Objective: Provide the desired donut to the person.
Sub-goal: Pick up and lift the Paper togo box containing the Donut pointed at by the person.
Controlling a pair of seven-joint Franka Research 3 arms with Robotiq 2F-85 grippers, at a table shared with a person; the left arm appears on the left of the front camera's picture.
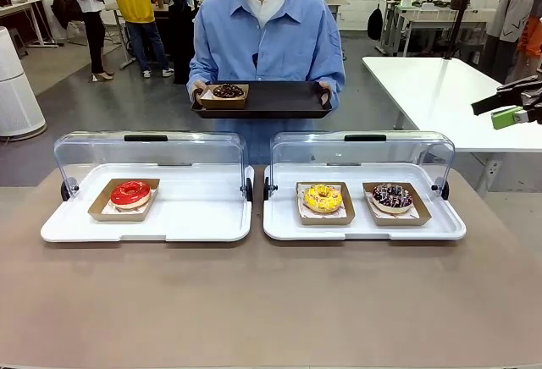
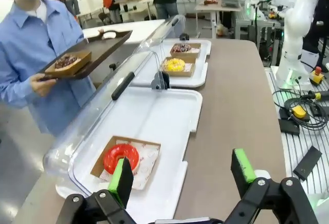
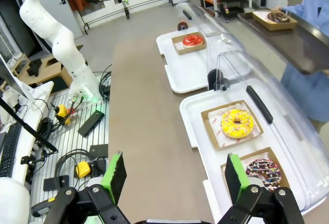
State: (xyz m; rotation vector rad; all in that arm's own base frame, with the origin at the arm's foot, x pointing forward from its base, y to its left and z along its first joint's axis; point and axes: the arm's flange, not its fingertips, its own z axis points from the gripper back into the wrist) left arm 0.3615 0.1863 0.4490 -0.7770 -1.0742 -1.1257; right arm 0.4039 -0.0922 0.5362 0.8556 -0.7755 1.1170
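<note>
Nearest the lens, bottom of left wrist view: left gripper, jaws spread wide, empty, held off to the side of red donut in cardboard tray.

Risks: picking wrong donut, with no telling which one person, upper left with black tray, wants; clipping raised clear lid; crushing icing.

Right gripper equally wide, empty, angled down toward yellow donut and sprinkled chocolate donut, lower right.

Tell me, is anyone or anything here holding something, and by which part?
The left gripper and right gripper are open, holding nothing. The person holds the black tray by its two short ends.
</note>
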